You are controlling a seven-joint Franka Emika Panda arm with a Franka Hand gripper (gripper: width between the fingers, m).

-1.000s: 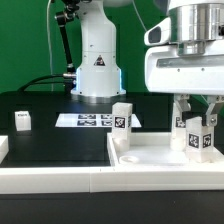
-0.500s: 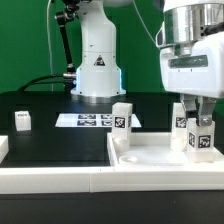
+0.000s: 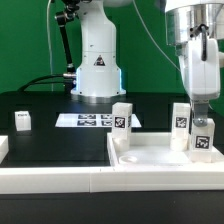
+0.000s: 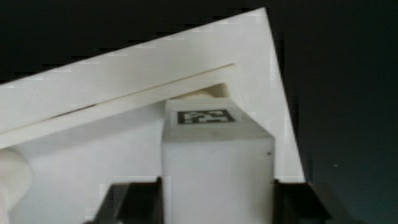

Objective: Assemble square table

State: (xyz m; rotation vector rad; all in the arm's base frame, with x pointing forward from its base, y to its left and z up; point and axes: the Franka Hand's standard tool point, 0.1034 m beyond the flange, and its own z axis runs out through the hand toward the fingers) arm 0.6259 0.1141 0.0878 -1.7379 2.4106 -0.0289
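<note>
The square table top (image 3: 150,158), a white tray with a raised rim, lies on the black table at the exterior view's right. Three white tagged legs stand on it: one (image 3: 121,122) at its left back, one (image 3: 181,122) at its right back, and one (image 3: 203,139) near its right front corner. My gripper (image 3: 203,118) comes down from above and is shut on the top of that last leg. In the wrist view the leg (image 4: 217,140) stands between my two dark fingers (image 4: 135,205), next to a corner of the top (image 4: 107,110). A fourth leg block (image 3: 22,120) lies apart at the left.
The marker board (image 3: 92,120) lies flat before the robot base (image 3: 97,60). Long white rails run along the table's front (image 3: 50,178) and left edge (image 3: 3,148). Cables hang behind the base.
My wrist has turned about its vertical axis, from showing its broad side to its narrow side, while staying over the same leg. The leg has stayed in place on the top.
</note>
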